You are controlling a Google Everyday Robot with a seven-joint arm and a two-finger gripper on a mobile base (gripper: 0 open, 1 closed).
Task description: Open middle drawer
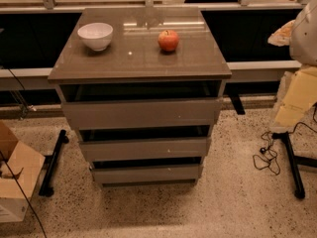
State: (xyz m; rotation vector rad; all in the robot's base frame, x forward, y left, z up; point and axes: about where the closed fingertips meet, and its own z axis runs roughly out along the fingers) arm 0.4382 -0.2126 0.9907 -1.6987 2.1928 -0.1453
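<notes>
Camera view: I see grey-brown cabinet (138,58) centre frame on speckled floor. Middle drawer (143,149) sits between taller top drawer front (141,113) and shorter bottom drawer front (146,173); dark gap above it, pale speck toward its right end. White bowl (95,35) back-left on top, red apple (168,40) well apart to its right. Cardboard box (12,182) at left edge. Gripper at right edge of my view; grip state can't tell.

The cabinet top (198,58) carries a white bowl (95,35) (left) — and an apple (168,40).
</notes>
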